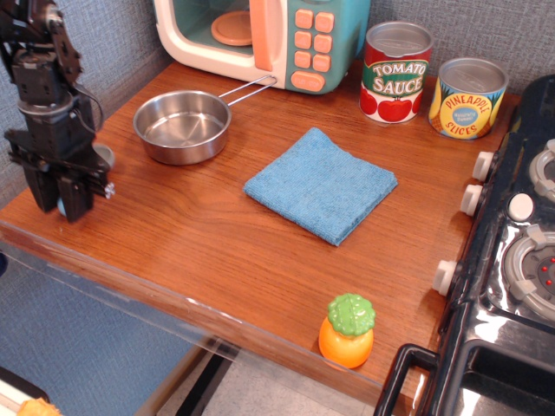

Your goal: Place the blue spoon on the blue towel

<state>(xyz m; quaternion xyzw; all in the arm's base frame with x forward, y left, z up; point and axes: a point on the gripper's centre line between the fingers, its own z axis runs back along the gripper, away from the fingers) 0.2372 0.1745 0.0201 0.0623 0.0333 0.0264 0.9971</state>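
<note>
I'm working in a toy play kitchen: a wooden counter (217, 251) with a pastel toy microwave (260, 39), a tomato sauce can (395, 73), a pineapple can (467, 98), and a black stove (512, 260) with knobs.

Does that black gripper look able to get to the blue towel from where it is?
Probably yes. Only bare wood lies between the gripper and the blue towel; the steel pan sits off to the side.

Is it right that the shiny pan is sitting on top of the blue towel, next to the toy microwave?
Not quite. In the observation.image view the shiny pan sits on the bare wooden counter, left of the blue towel and apart from it. Nothing lies on the towel. The pan is indeed near the toy microwave.
</note>
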